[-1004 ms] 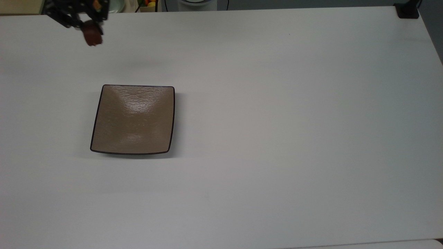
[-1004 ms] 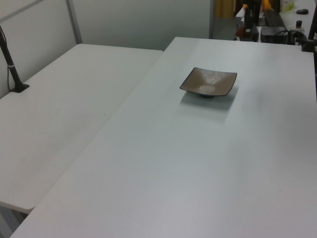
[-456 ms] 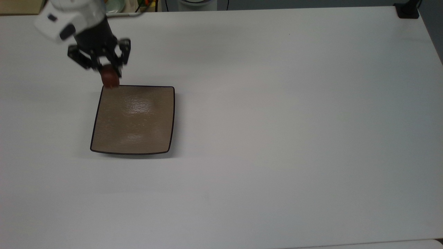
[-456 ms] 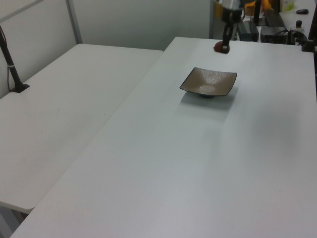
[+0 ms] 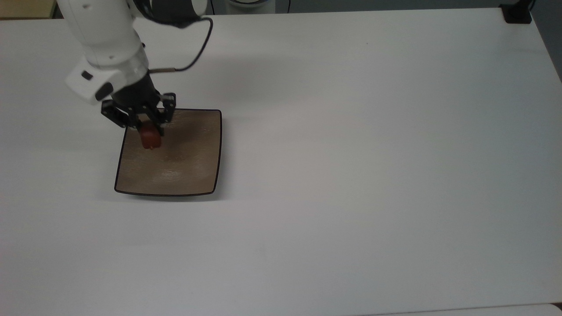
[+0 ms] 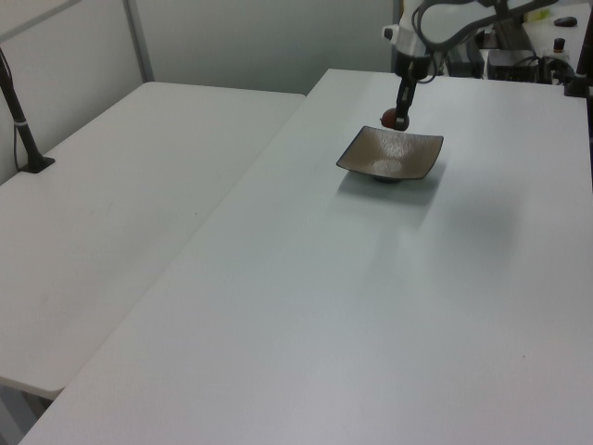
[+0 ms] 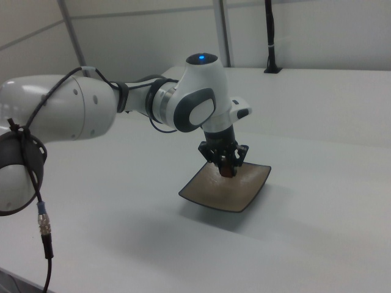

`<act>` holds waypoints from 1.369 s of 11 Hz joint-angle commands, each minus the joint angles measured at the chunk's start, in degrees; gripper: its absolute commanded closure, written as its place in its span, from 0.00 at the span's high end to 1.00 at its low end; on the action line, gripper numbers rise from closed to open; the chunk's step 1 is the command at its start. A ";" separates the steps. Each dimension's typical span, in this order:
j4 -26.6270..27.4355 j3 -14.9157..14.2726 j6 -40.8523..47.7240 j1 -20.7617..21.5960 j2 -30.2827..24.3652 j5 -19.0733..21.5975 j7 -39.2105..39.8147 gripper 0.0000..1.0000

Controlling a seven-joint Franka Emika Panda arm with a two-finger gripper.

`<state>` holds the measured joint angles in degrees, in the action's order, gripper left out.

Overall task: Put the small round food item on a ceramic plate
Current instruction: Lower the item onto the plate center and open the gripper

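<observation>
The small round food item (image 5: pixel 150 139), a dark reddish-brown lump, hangs between the fingers of my gripper (image 5: pixel 148 131), which is shut on it. It hovers over the upper left part of the ceramic plate (image 5: pixel 184 166), a square tan-brown plate with a thin dark rim. In the left view the food item (image 6: pixel 390 118) sits just above the far edge of the plate (image 6: pixel 394 158). In the right view my gripper (image 7: pixel 227 167) points down over the plate (image 7: pixel 217 192) with the food item (image 7: pixel 228 169) held a little above its surface.
The plate lies on a wide white table (image 5: pixel 351 153). A second white table (image 6: pixel 111 204) adjoins it on the left view's left, with a black post (image 6: pixel 20 120) clamped there. A black cable (image 5: pixel 197 48) trails from the arm.
My gripper has carried the food item from the table's far left corner, past the plate's top left corner, to a spot over the plate, and it hangs lower now.
</observation>
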<state>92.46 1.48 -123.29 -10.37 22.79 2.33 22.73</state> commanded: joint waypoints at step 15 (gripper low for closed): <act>0.88 -0.42 4.77 2.99 -6.58 -0.57 -5.41 1.00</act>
<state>92.17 1.45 -126.45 -8.03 24.70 2.27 18.63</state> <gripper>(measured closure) 0.000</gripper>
